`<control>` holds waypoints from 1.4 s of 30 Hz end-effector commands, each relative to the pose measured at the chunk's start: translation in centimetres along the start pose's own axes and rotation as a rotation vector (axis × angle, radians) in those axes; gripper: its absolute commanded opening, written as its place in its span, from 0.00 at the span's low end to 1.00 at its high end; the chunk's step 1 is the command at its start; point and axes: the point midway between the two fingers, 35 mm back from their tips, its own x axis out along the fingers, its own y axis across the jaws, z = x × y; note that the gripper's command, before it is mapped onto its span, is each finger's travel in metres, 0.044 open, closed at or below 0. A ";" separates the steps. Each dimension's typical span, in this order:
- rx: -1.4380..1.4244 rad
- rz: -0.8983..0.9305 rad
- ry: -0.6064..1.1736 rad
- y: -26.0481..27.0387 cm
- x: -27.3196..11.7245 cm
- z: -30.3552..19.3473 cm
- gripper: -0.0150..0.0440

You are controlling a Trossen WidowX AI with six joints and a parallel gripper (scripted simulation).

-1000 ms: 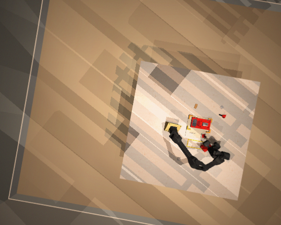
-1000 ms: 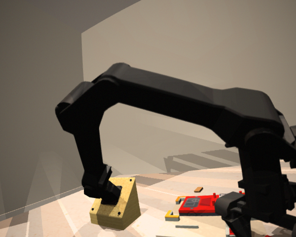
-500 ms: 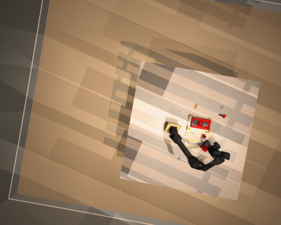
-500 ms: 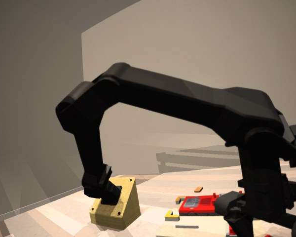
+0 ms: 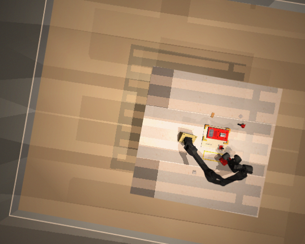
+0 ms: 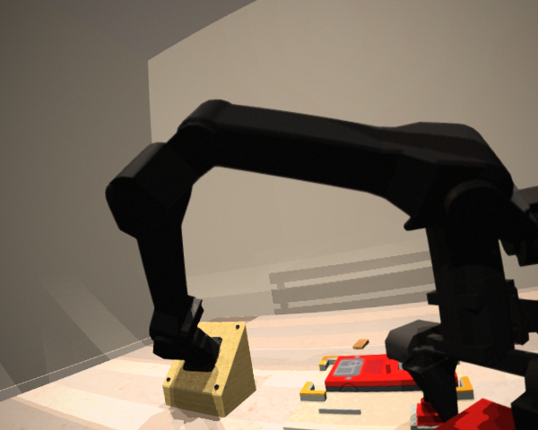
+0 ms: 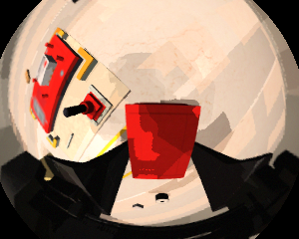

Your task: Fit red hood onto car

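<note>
The red hood (image 5: 222, 161) (image 6: 483, 413) (image 7: 161, 144) is between the fingers of my gripper (image 7: 160, 143), which is shut on its two sides. Its flat roof faces the wrist camera. I cannot tell whether its underside touches the table; its corner holes are hidden. The red chassis (image 5: 217, 130) (image 6: 376, 377) (image 7: 68, 52) sits apart from the hood, between the yellow corner brackets (image 5: 205, 126) (image 6: 313, 393) (image 7: 85, 66) of the jig. The grey engine block (image 5: 222, 134) (image 7: 47, 71) is on its deck, with short red pegs (image 7: 49, 45) around it.
A red piece with a black shaft (image 5: 220, 147) (image 6: 427, 413) (image 7: 92, 107) stands between chassis and hood. A yellow outline (image 7: 110, 142) lies beside the hood. An orange block (image 5: 212, 115) (image 6: 360, 343), another red piece (image 5: 242, 125) and a small grey piece (image 5: 194, 172) lie farther out.
</note>
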 end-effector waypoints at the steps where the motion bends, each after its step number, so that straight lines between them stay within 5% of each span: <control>1: 0.012 -0.005 -0.005 -0.3 -1.3 -0.1 0.25; 20: 0.012 -0.003 -0.007 -0.2 -6.4 -0.1 0.25; 42: 0.229 0.006 -0.026 5.2 -6.9 5.0 0.25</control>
